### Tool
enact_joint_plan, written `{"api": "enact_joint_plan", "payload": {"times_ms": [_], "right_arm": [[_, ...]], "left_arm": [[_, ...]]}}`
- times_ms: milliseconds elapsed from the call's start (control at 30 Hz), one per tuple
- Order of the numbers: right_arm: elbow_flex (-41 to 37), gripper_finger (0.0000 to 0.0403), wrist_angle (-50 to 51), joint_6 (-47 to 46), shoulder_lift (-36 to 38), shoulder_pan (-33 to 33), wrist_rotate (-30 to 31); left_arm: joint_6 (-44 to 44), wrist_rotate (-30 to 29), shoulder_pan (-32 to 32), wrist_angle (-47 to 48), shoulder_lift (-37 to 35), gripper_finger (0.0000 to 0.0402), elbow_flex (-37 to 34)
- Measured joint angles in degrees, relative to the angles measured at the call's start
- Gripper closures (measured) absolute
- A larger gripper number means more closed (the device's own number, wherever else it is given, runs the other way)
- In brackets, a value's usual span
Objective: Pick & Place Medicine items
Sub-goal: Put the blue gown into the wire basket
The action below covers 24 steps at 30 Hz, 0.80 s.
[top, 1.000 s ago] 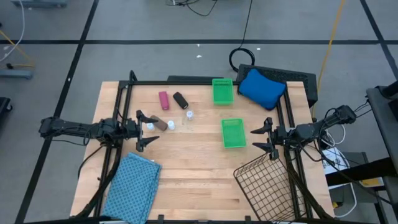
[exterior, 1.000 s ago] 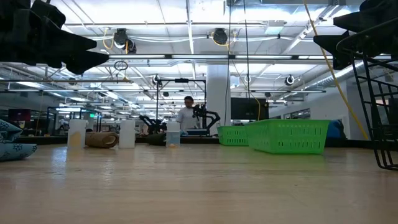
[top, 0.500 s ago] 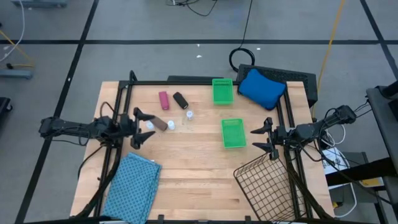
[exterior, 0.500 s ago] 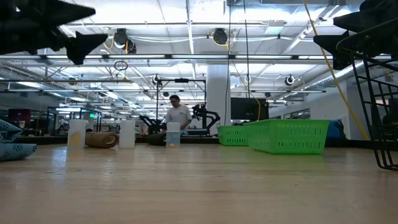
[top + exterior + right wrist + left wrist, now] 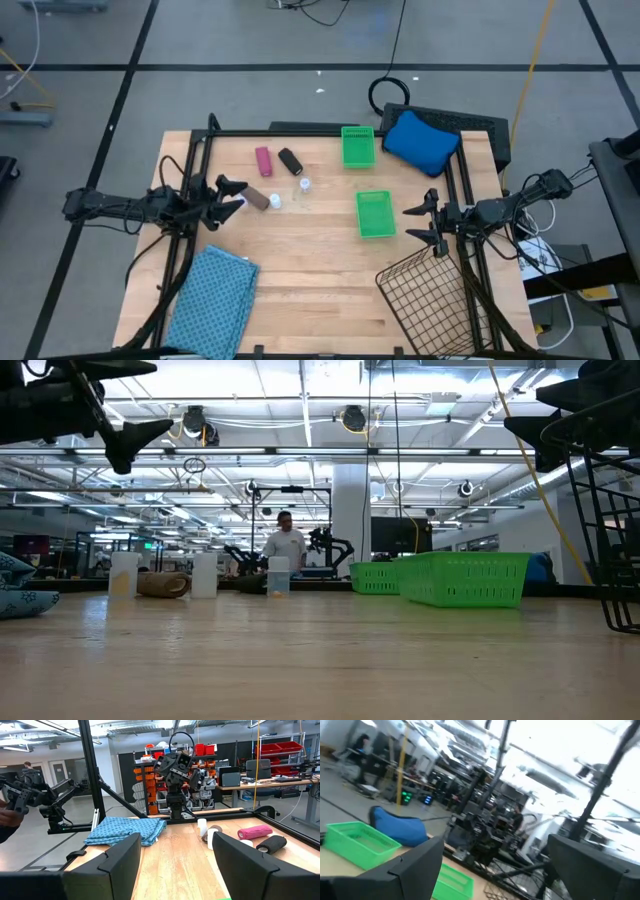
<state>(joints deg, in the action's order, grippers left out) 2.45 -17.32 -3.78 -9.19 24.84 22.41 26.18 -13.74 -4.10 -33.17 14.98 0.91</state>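
Observation:
The medicine items rest on the wooden table (image 5: 320,270), left of centre at the far side. A magenta cylinder (image 5: 263,161), a black one (image 5: 290,161) and a brownish one (image 5: 258,198) lie on their sides. White vials (image 5: 303,185) (image 5: 274,200) stand upright. My left gripper (image 5: 226,200) hangs open above the table at its left edge, just left of the brownish cylinder, holding nothing; it also shows in the low view (image 5: 120,415). My right gripper (image 5: 414,222) waits open at the right edge, beside the nearer green tray.
Two green trays (image 5: 357,146) (image 5: 375,214) sit right of centre, with a blue cushion (image 5: 420,142) at the far right. A teal patterned cloth (image 5: 212,298) lies near left and a wire basket (image 5: 430,300) stands near right. A person (image 5: 284,545) stands in the room beyond.
My left gripper has rolled about its own long axis and tipped its fingers upward, rising a little while staying at the table's left edge. Its fingers stay open. The person beyond the table has stepped to the left.

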Motion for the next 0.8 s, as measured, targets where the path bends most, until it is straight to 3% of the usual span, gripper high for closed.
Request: {"api": "enact_joint_plan", "payload": {"times_ms": [200,400,500,600,800], "right_arm": [[0.0,0.0165,0.0,0.0,0.0,0.0,0.0],[0.0,0.0165,0.0,0.0,0.0,0.0,0.0],[0.0,0.0165,0.0,0.0,0.0,0.0,0.0],[0.0,0.0165,0.0,0.0,0.0,0.0,0.0],[0.0,0.0165,0.0,0.0,0.0,0.0,0.0]], "left_arm": [[2.7,1.9,0.0,1.1,0.0,0.0036,0.0],[5.1,15.1,-0.4,9.3,0.2,0.0037,0.8],[6.1,17.2,-2.0,13.6,2.5,0.0037,3.6],[6.0,17.1,-4.2,24.4,6.4,0.0037,10.4],[9.9,15.0,-8.6,58.2,19.4,0.0037,30.6]]}}
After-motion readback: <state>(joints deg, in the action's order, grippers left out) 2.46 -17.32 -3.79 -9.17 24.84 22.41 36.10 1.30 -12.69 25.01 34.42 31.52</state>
